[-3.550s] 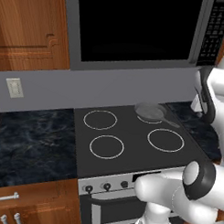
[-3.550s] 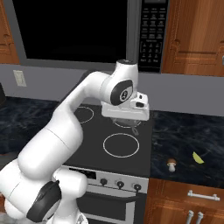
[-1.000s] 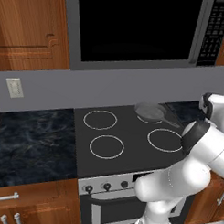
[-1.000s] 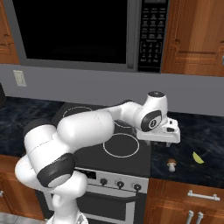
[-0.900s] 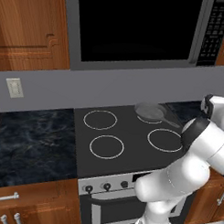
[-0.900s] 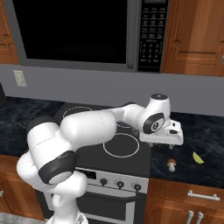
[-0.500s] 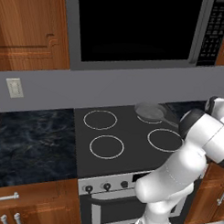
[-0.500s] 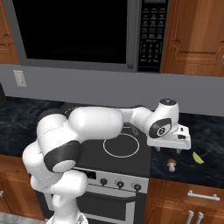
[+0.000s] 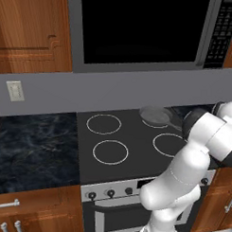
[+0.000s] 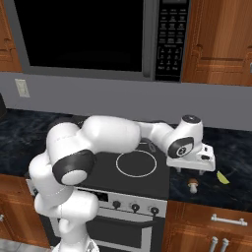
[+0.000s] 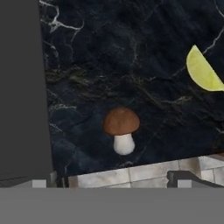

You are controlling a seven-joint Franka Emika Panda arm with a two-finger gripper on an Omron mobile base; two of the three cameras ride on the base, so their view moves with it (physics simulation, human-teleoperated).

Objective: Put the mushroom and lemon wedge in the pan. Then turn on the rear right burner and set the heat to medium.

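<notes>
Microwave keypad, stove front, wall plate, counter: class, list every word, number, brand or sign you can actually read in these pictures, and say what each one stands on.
No text can be read.
Microwave keypad: rows of pale button markings, too small and blurred to read.
Stove knobs: no legible marks.
Wall plate: blank.
Mushroom, lemon wedge, counter: no lettering.
</notes>
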